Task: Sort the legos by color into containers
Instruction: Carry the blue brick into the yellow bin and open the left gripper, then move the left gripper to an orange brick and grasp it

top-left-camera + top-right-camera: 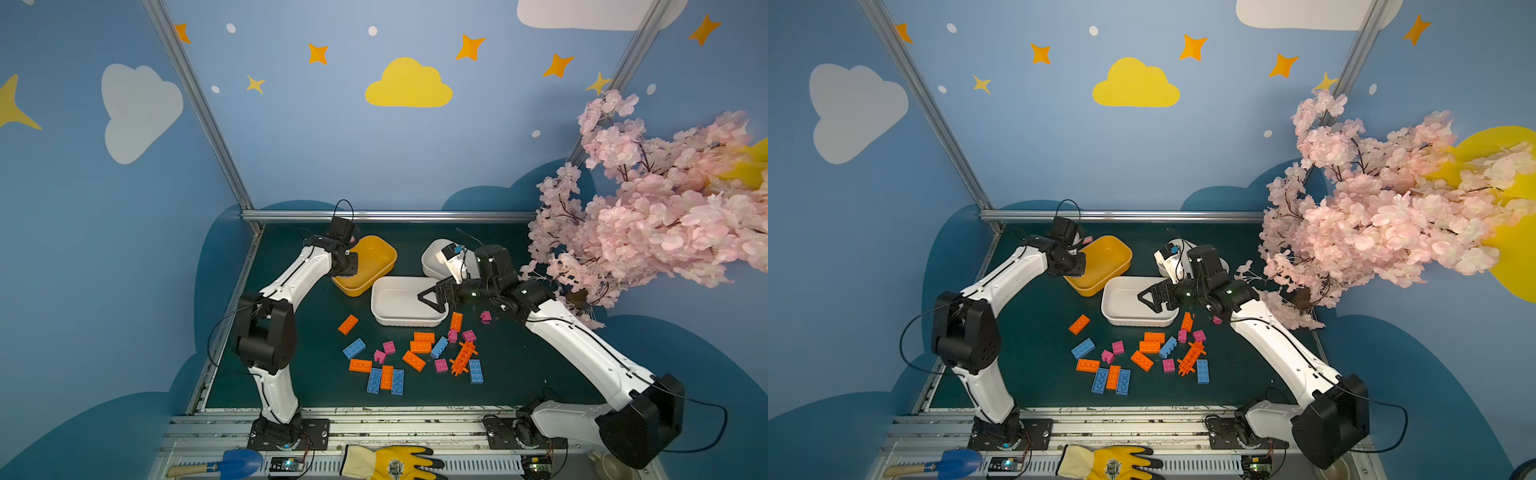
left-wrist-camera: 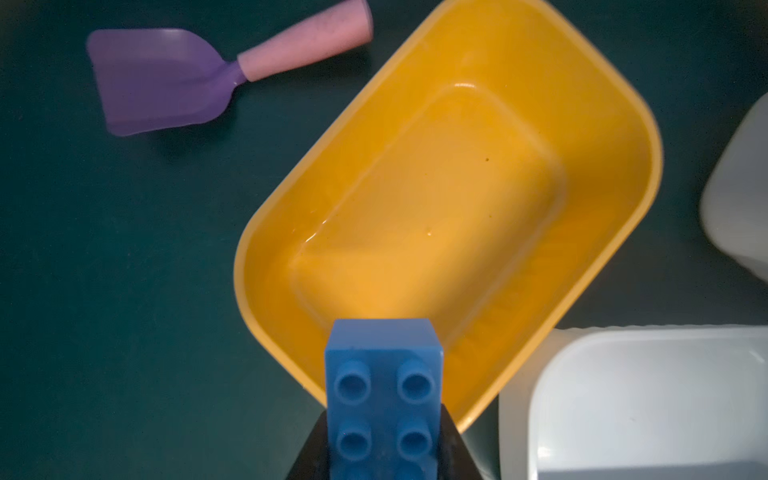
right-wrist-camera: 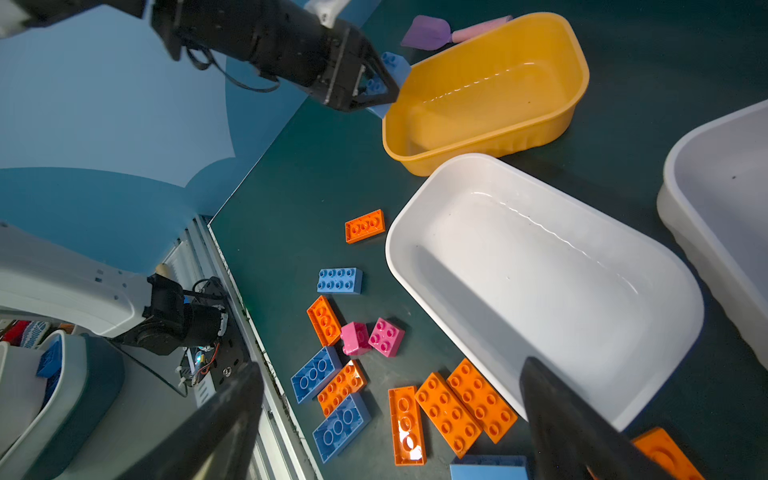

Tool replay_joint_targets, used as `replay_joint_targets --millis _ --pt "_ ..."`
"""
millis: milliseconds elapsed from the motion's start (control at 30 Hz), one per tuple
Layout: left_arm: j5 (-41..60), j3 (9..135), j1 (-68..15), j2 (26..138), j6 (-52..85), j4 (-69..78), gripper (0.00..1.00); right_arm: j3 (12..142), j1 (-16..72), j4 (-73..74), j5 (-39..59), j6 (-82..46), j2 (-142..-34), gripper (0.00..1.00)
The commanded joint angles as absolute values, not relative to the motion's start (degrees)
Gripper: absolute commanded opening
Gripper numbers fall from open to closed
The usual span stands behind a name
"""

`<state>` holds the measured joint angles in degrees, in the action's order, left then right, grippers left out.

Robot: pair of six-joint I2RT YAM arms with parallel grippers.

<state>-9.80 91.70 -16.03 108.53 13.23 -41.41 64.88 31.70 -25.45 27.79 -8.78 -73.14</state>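
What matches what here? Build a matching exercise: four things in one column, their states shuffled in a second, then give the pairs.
Column one
1. left gripper
2. right gripper
3. yellow-orange tub
4. purple scoop

Column two
a. empty
b. open, holding nothing
c. lying on the table
d. shut on a blue brick

Pairs: 1-d, 2-b, 3-a, 4-c

Purple scoop [image 2: 166,79], yellow glove [image 1: 390,461], blue trowel [image 1: 239,463], blossoms [image 1: 665,208]
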Motion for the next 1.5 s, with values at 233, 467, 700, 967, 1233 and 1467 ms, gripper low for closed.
replay_joint_targets --millis 233,467,700,967,1233,1467 --pt "-10.5 100.1 -14.9 120.9 1.7 -42.6 0.26 66.1 30.1 -25.8 28.7 -6.7 -74.7 0.95" --pt "-6.7 102.7 -14.0 123.1 1.1 -44.8 0.45 65.5 29.8 -26.1 29.0 -6.8 -74.8 0.95" --pt "-5.2 99.7 -14.9 113.7 1.9 -50.1 0.71 65.5 29.6 -26.2 30.6 -6.3 -74.8 0.95" --pt "0.0 81.0 -17.5 96.2 2.1 -50.1 0.78 64.7 29.6 -25.0 32.1 -6.7 -74.6 0.95" --pt "-3.0 62.9 -19.6 89.4 2.9 -42.8 0.78 62.6 29.6 -23.8 32.5 -6.4 -73.2 0.95" --pt "-7.9 58.9 -22.8 93.9 3.5 -37.1 0.80 59.9 29.6 -21.6 34.1 -7.9 -72.6 0.95"
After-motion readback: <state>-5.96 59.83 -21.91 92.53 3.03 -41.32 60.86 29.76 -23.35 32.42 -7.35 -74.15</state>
